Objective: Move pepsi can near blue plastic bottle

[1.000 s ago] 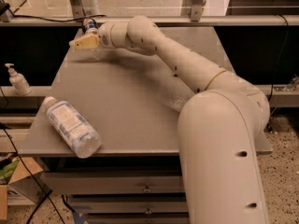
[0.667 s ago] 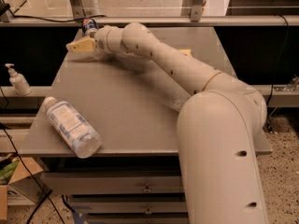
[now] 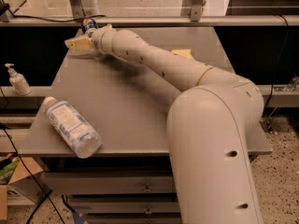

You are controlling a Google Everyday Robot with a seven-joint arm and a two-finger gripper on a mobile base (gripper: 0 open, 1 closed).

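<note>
The pepsi can point(image 3: 88, 24) stands at the far left corner of the grey table point(image 3: 126, 111); only its dark blue top shows above my gripper. My gripper point(image 3: 85, 36) reaches to that corner, right in front of the can and up against it. The blue plastic bottle point(image 3: 72, 126), clear bluish with a white cap and a pale label, lies on its side near the front left edge of the table, far from the can.
A small white pump-dispenser bottle point(image 3: 17, 80) stands on a ledge left of the table. A flat yellow thing point(image 3: 182, 53) lies on the table behind my arm. My arm point(image 3: 159, 64) spans the table diagonally. A rail with cables runs along the back.
My gripper has shifted slightly left at the far corner by the can. The bottle has not moved.
</note>
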